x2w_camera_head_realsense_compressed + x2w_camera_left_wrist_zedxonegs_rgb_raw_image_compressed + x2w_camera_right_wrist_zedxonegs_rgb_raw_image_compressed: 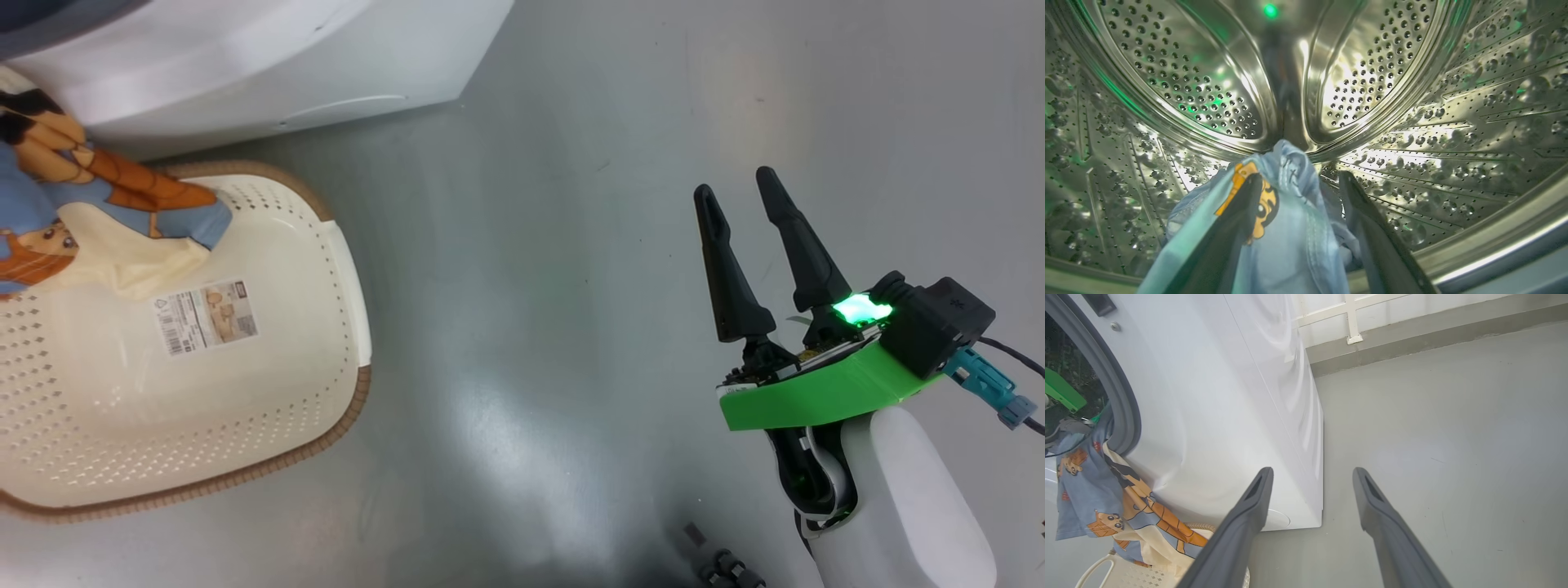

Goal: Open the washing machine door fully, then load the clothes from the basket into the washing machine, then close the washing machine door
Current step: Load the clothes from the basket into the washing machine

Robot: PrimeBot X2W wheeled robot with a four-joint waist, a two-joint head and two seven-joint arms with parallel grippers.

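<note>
Reference landmark: the big white front-loading washing machine (1229, 396).

**Clothes.** The light blue fabric printed with orange-brown cartoon figures, bundled with a cream cloth piece (1081, 490), lies drawn out as one long strip.
- Long axis: it runs from inside the machine's steel perforated drum (1188, 81), over the grey-blue rubber gasket (1118, 396), and down the machine's front.
- It ends in the small cream-white perforated plastic basket with a brown woven rim (286, 269).
- The upper end points into the drum.
- The lower end, with the cream piece, rests in the part of the basket nearest the machine, just beside the printed label sticker (208, 317).

**Basket.** It stands on the grey floor (531, 245), close against the foot of the machine.

**Left gripper** (1301, 174). It is inside the drum, with its fingers pointing toward the drum's rear wall.
- The jaws stand wide apart.
- Blue fabric is bunched in the gap and passes beneath one finger.
- The fingers do not pinch the fabric.

**Right gripper** (733, 183). It is above the floor, well apart from the machine and off its front corner.
- The jaws are spread fully.
- Nothing lies between them.
</note>
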